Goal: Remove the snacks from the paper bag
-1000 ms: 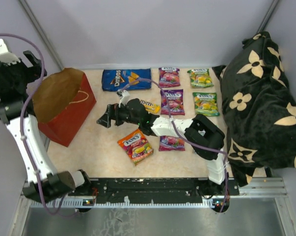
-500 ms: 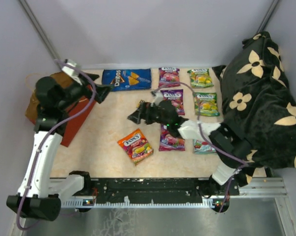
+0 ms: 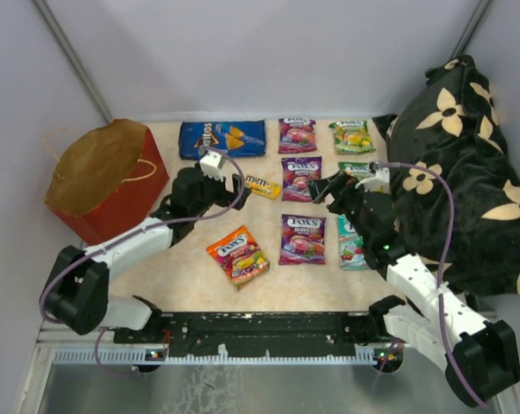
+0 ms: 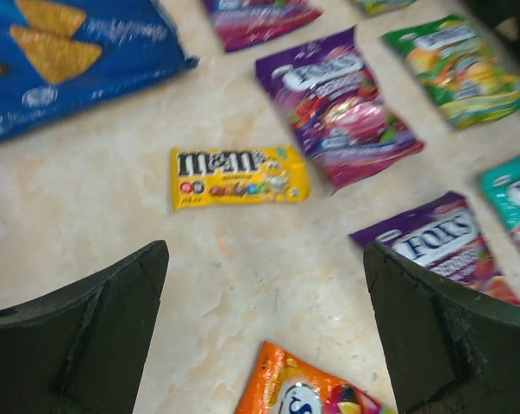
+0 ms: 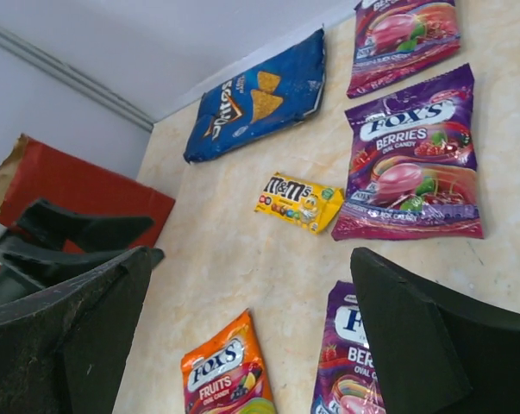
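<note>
Bag: the paper bag stands at the left end of the surface, upright, mouth open to the ceiling. The brown inside that I can see holds nothing, though its floor is not fully in view.
Out already: the Doritos bag lies flat along the far edge. The M&M's packet is near the middle and the orange packet is nearer the arms. The purple packets, green packet and teal packet lie in rough rows to the right. All are well apart from the bag.
Left to do: by my reckoning little or nothing; the unpacking looks finished or very nearly so.
Left arm: stretched low from its base toward the middle, between the bag and the rows of packets.
Left jaws: the left gripper is spread wide with nothing between the fingers, above bare surface. The M&M's packet lies just ahead of it.
Right arm: reaching up from its base beside the flowered cloth, wrist turned toward the centre.
Right jaws: the right gripper is also spread wide and empty, above the packets and touching none.
</note>
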`<state>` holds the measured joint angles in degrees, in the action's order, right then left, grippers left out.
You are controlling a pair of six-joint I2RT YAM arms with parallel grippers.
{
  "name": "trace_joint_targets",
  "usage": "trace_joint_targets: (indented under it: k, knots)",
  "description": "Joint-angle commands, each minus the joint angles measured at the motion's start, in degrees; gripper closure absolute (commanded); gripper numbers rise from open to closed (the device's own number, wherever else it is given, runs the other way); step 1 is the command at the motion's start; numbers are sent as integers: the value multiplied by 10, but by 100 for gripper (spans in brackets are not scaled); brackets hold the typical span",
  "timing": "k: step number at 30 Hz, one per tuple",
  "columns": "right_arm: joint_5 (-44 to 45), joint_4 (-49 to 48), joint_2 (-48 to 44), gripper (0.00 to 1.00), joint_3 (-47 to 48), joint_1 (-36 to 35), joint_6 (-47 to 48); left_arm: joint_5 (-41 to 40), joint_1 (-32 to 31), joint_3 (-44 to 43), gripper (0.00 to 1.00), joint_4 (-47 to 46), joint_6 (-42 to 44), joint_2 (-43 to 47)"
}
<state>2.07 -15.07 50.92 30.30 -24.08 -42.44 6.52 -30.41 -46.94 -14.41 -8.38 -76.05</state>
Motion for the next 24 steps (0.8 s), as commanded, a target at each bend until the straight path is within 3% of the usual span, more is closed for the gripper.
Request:
trace_joint_targets:
  k: [1, 4, 9, 13, 16, 24]
  knots:
    - [38, 42, -6, 1, 0, 4, 13, -128, -20, 67, 0, -217, 2, -38]
    - [20, 29, 10, 1, -2, 4, 2, -163, -2, 118, 0, -328, 21, -68]
    - [-3, 16, 27, 1, 2, 4, -3, -60, 104, 169, 0, -463, -15, -145]
    - [-6, 21, 28, 1, 6, 4, 4, -25, 171, 189, 0, -501, -22, -183]
    - [-6, 23, 31, 1, 7, 4, 8, 44, 228, 196, 0, -552, -75, -212]
    - [-36, 43, 41, 1, 22, 4, 14, 92, 251, 117, 1, -469, -88, -239]
